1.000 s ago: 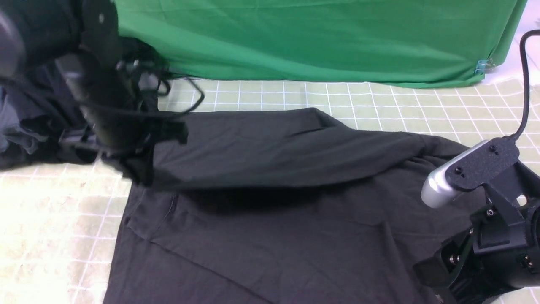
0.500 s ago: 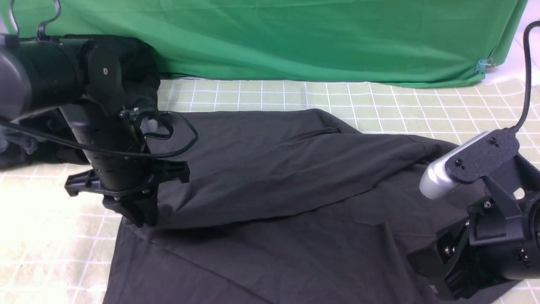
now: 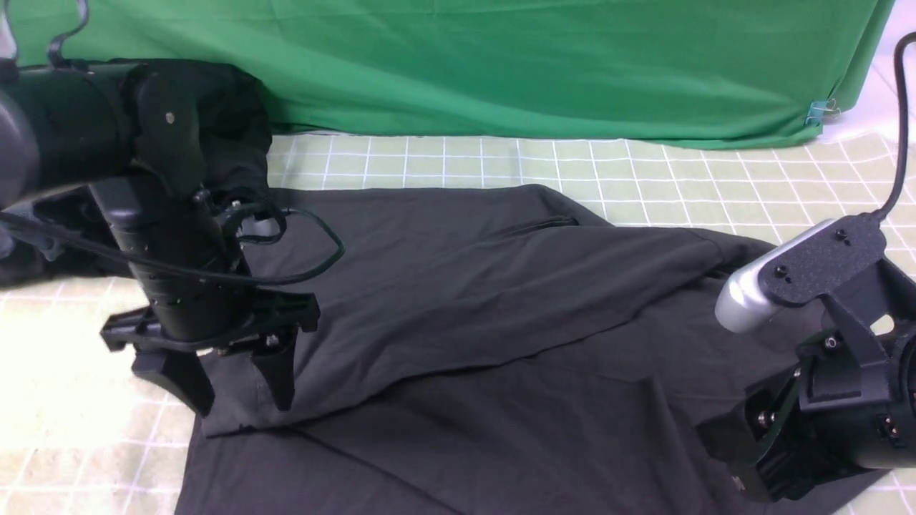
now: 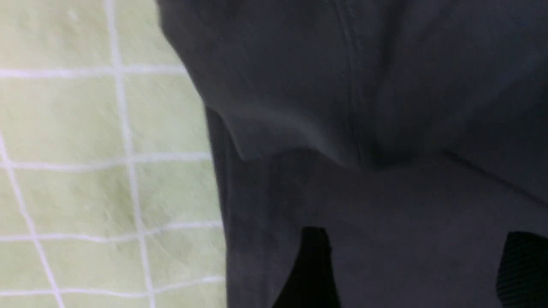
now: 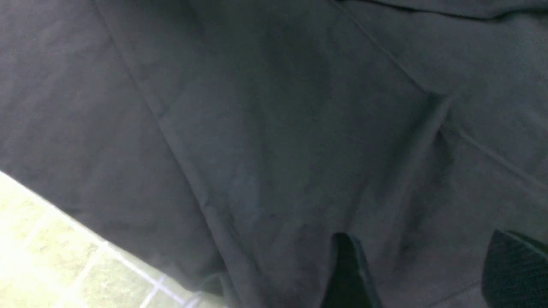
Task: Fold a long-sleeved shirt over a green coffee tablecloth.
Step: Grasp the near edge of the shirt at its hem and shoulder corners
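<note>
The charcoal-grey long-sleeved shirt (image 3: pixel 501 322) lies spread on the pale yellow-green gridded tablecloth (image 3: pixel 644 172). Its far part is folded forward over the lower layer, and the fold's loose corner (image 3: pixel 229 425) rests flat at the left. My left gripper (image 3: pixel 243 406) stands open just above that corner, its jaws wide apart with nothing between them. The left wrist view shows the shirt's edge (image 4: pixel 265 141) beside the tablecloth (image 4: pixel 85 128) and the left gripper (image 4: pixel 417 256) over bare fabric. My right gripper (image 5: pixel 428 256) is open too, well above the shirt's right side (image 3: pixel 723 458). Neck label and chest print are hidden.
A plain vivid green fabric (image 3: pixel 537 64) hangs along the back, with a small metal clip (image 3: pixel 816 111) at its right end. A blacker heap of garments (image 3: pixel 28 243) sits at the far left, behind my left arm. The tablecloth (image 5: pixel 51 256) shows past the shirt's edge.
My left gripper carried the shirt's edge forward and down, then opened and let it go. The folded layer now lies flat. The right arm has barely moved.
</note>
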Robot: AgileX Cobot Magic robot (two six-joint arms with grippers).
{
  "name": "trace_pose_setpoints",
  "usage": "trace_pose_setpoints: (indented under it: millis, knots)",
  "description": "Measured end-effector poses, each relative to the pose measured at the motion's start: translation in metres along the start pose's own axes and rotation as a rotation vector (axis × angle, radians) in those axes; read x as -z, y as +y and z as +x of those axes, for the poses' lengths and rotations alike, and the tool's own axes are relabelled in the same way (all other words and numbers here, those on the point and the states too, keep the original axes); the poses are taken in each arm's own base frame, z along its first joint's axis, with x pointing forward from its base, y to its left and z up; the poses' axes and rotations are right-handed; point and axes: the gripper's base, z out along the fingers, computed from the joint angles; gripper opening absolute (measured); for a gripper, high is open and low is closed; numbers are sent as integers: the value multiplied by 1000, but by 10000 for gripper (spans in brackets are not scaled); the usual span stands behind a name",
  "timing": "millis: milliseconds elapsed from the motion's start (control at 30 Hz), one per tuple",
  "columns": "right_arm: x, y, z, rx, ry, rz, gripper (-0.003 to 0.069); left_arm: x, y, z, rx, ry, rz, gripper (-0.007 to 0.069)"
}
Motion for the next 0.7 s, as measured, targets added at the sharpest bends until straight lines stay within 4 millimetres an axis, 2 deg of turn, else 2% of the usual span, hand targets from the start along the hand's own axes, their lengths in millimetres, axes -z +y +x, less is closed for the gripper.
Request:
trace_pose_setpoints:
  millis: [67,100,133,167,200,367,433,533,700]
  knots:
    - [0,-1,2,-2,21,11,406,-4,-1,20,-27,27,-13,461]
    - [0,-1,2,-1,23,12,406,-3,-1,23,-30,25,-14,452]
    - [0,-2,4,4,42,19,406,-9,-2,43,-58,56,-33,417]
    - [0,-2,4,4,43,20,406,-9,-1,45,-58,59,-34,413]
    - [0,-2,5,3,51,21,406,-15,0,61,-78,88,-49,396]
    - [0,-2,5,3,57,21,406,-36,10,108,-72,125,-76,403]
    - [0,-2,5,3,57,21,406,-40,14,116,-52,105,-76,417]
    - [0,-2,5,3,51,21,406,-58,28,133,-27,42,-103,472]
    - [0,-2,4,3,46,20,406,-77,35,140,2,-12,-100,511]
